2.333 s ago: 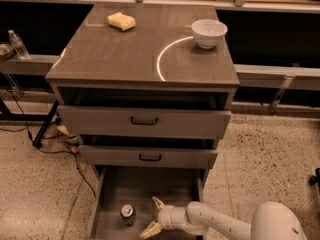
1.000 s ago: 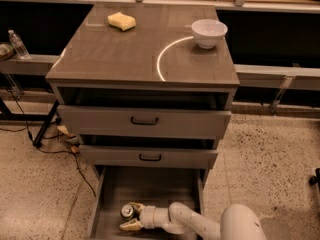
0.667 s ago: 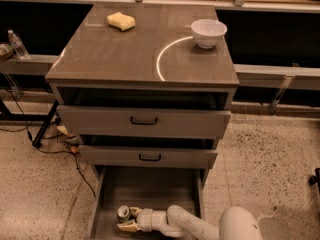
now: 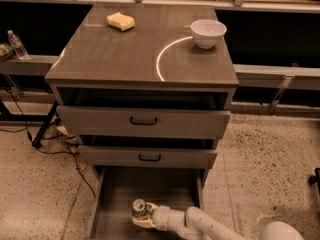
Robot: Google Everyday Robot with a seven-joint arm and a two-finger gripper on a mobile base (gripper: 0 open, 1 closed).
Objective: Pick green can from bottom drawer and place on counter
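Observation:
The green can (image 4: pixel 138 207), with its silver top, is held upright just above the grey floor of the open bottom drawer (image 4: pixel 160 186), near the front. My gripper (image 4: pixel 140 215) reaches in from the lower right on a white arm. Its pale fingers (image 4: pixel 148 207) are closed around the can's sides. The counter (image 4: pixel 125 51) is the glossy grey-brown cabinet top above, with a curved white light reflection.
A white bowl (image 4: pixel 208 32) and a yellow sponge (image 4: pixel 121 21) sit on the counter. Two shallower drawers (image 4: pixel 144 120) with black handles stand partly open above the bottom drawer. A water bottle (image 4: pixel 17 44) stands on the left shelf. Cables (image 4: pixel 55 144) lie on the floor at left.
My gripper reached left across the drawer to the can and closed around it. The can has since shifted a little to the right with the gripper.

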